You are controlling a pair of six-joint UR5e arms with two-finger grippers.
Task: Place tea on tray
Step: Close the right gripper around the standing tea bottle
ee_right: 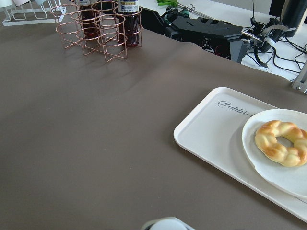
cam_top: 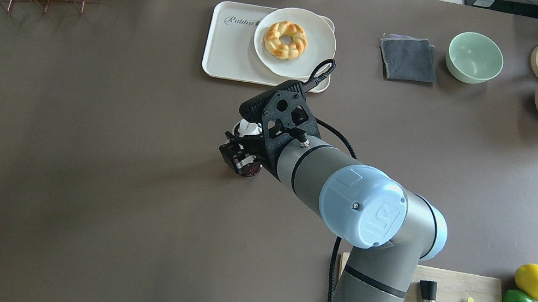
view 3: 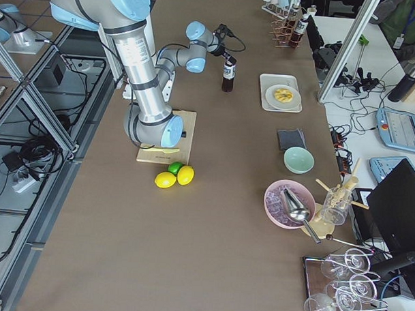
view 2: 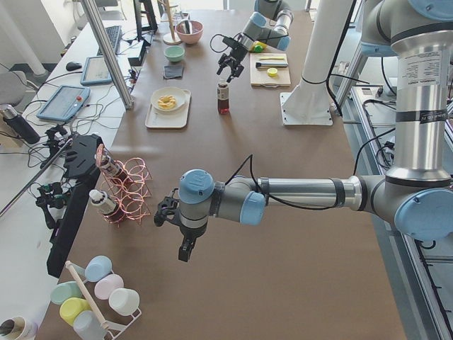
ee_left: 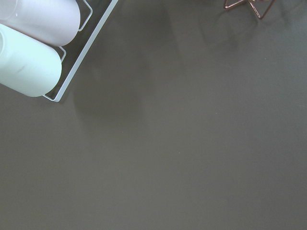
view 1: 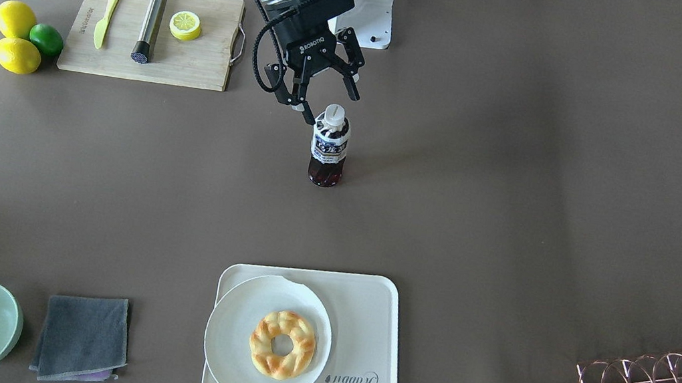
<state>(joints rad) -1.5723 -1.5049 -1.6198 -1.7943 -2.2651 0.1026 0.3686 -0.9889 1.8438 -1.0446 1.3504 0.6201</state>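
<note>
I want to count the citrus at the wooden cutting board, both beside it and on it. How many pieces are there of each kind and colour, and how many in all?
Whole yellow lemons: 2
Whole green limes: 1
Cut yellow lemon pieces: 1
Total: 4

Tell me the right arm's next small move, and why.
Probably lower the right gripper a little and shut it on the tea: its jaws stand open at cap height, and the tea stands upright on the table, apart from the tray.
</note>
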